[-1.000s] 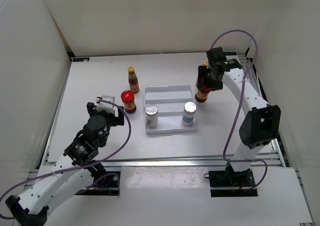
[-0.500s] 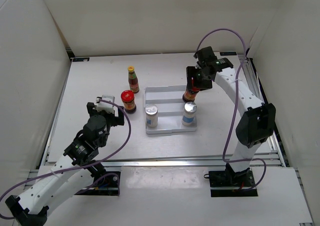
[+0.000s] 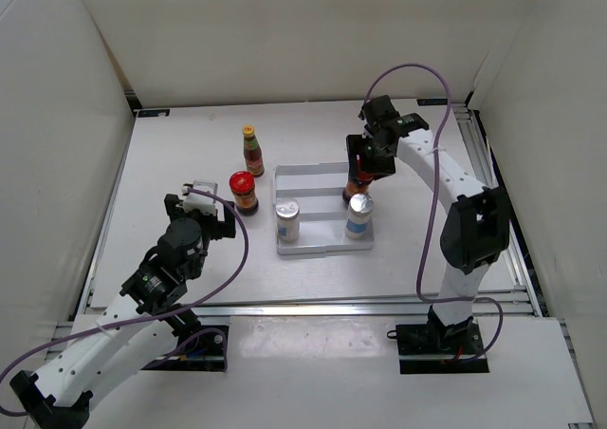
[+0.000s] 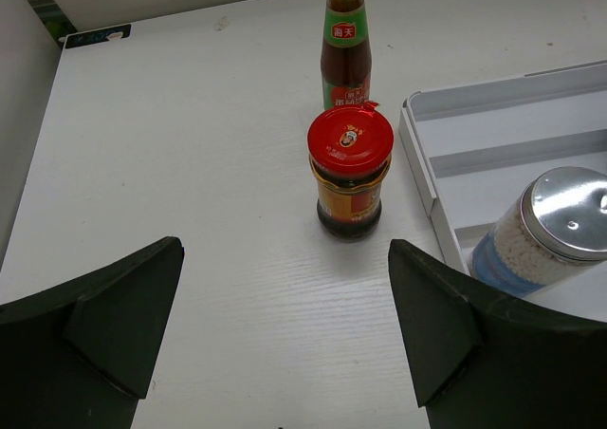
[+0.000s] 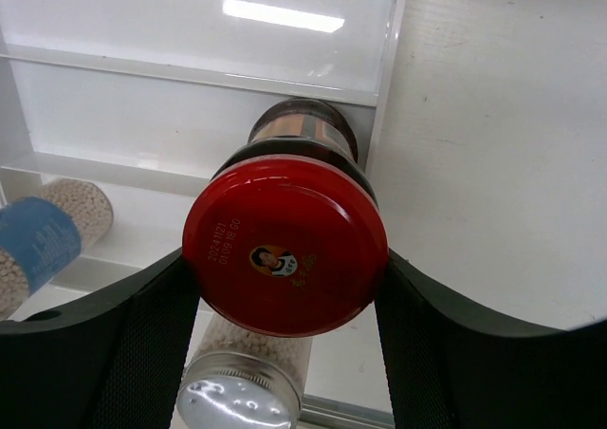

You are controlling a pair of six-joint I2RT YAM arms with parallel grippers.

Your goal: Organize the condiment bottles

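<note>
My right gripper [image 3: 364, 159] is shut on a squat red-lidded jar [image 5: 285, 245], which hangs over the right back part of the white ribbed tray [image 3: 318, 175]. Two silver-topped shakers [image 3: 287, 218] [image 3: 358, 211] stand in the tray's front row. The right one [image 5: 242, 387] is just below and in front of the held jar. A second red-lidded jar [image 3: 244, 191] and a slim sauce bottle with a yellow cap [image 3: 252, 151] stand on the table left of the tray. My left gripper [image 3: 203, 204] is open, and that jar [image 4: 350, 171] is a little ahead of its jaws.
White walls close in the table on three sides. A metal rail [image 3: 488, 163] runs along the table's right edge. The right arm [image 3: 446, 177] arches over the table's right side, with a purple cable above it.
The right arm has carried the red-lidded jar left, from beside the tray's right edge to over its right back part. The left arm has not moved.
</note>
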